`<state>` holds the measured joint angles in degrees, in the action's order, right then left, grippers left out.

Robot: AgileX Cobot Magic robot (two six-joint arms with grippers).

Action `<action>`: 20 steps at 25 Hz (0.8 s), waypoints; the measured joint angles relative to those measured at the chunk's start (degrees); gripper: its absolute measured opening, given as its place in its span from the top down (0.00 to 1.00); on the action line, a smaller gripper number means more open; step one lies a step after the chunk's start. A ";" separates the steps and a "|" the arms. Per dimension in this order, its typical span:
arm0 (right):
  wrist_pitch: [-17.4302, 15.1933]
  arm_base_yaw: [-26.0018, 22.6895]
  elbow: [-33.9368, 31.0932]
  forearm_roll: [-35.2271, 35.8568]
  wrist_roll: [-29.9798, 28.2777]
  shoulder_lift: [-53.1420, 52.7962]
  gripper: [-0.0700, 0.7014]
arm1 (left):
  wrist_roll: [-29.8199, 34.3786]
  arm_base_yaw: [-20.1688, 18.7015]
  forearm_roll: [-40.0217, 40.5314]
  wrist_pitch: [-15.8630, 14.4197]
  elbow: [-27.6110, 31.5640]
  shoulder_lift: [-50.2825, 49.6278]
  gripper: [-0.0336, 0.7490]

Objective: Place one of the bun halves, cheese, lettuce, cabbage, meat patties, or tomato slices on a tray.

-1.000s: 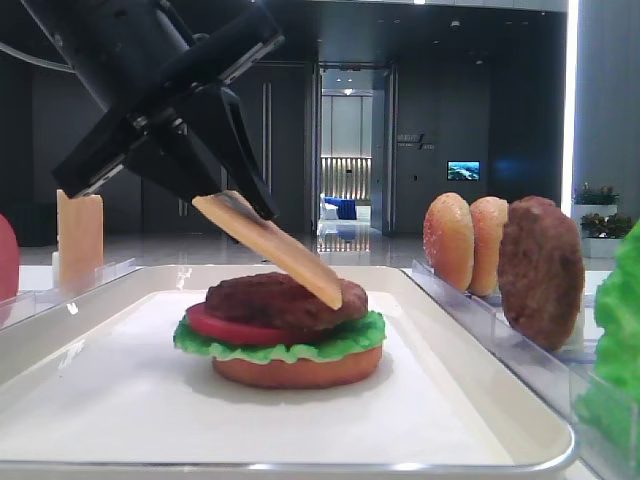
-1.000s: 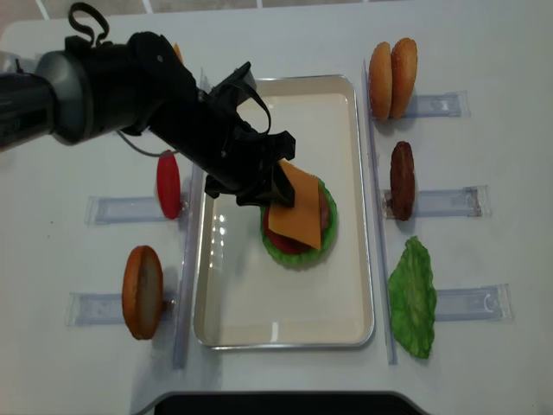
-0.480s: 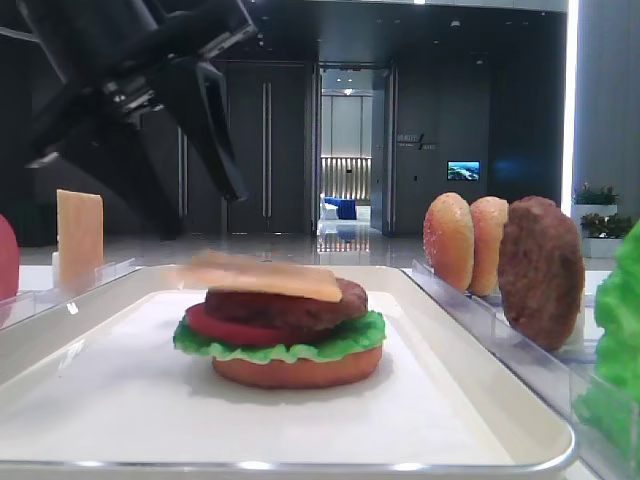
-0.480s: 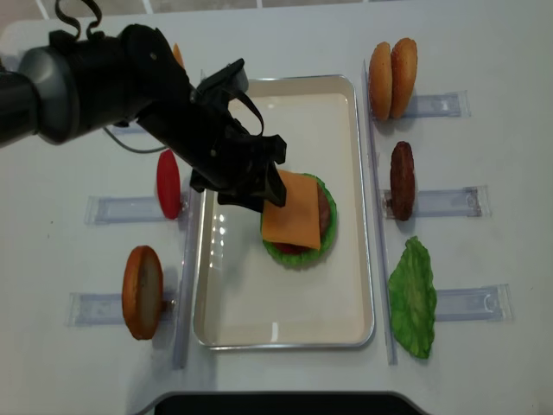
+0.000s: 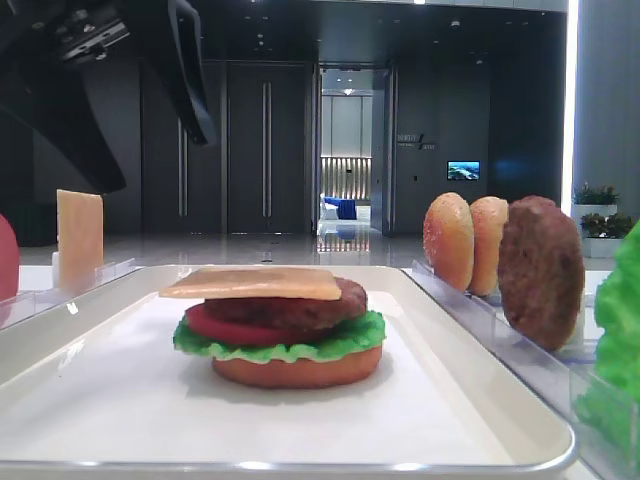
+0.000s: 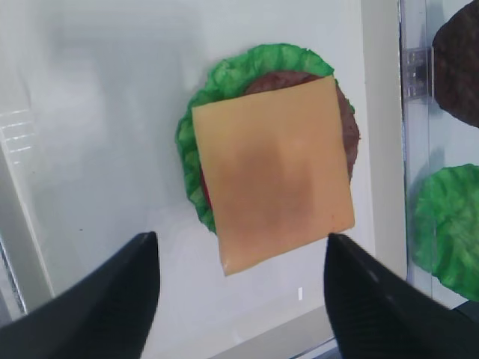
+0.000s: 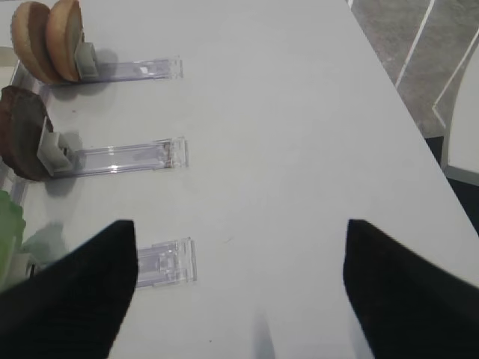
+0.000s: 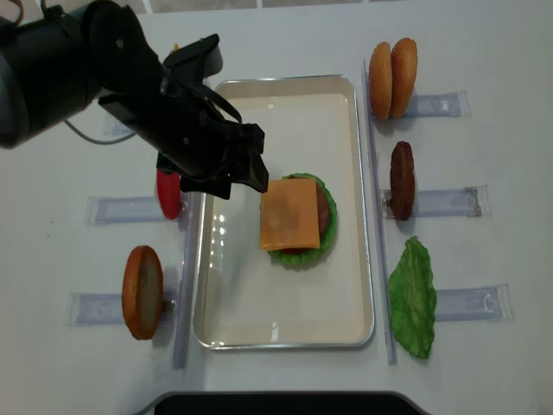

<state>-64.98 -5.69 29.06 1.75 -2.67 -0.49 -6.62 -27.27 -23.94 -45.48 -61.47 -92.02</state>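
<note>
The cheese [image 8: 289,213] lies flat on top of a stack of bun half, lettuce, tomato slice and meat patty [image 5: 300,303] on the white tray [image 8: 276,298]. Nothing touches the slice [image 6: 273,172]. My left gripper [image 8: 235,180] hangs open above the tray's left side, up and to the left of the stack. Its dark fingers [image 6: 112,299] stand wide apart with nothing between them. My right gripper [image 7: 239,232] is open over bare white table, off to the right of the racks.
Clear racks flank the tray. On the right they hold two bun halves [image 8: 391,78], a meat patty [image 8: 402,180] and a lettuce leaf [image 8: 413,296]. On the left are a tomato slice [image 8: 168,194], a bun half [image 8: 143,291] and a spare cheese slice [image 5: 80,238].
My left gripper opened and let go of the cheese, which dropped from a tilt to lie flat on the patty. The gripper then rose and drew back to the left.
</note>
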 joint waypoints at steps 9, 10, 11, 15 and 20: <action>0.00 0.00 0.00 0.00 0.00 0.00 0.21 | -9.74 0.00 13.40 -11.43 -9.67 0.06 0.29; 0.00 0.00 0.00 0.00 0.00 0.00 0.21 | -10.82 0.00 15.38 -13.76 -12.00 0.06 0.29; 0.00 0.00 0.00 0.00 0.00 0.00 0.21 | -11.52 0.00 17.22 -15.67 -14.23 0.06 0.29; 0.00 0.00 0.00 0.00 0.00 0.00 0.21 | -14.60 0.00 23.27 -22.57 -19.89 0.17 0.29; 0.00 0.00 0.00 0.00 0.00 0.00 0.21 | -15.45 0.00 28.11 -24.45 -20.64 0.25 0.29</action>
<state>-64.98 -5.69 29.06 1.75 -2.67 -0.49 -22.07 -27.27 4.17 -69.93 -82.12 -91.77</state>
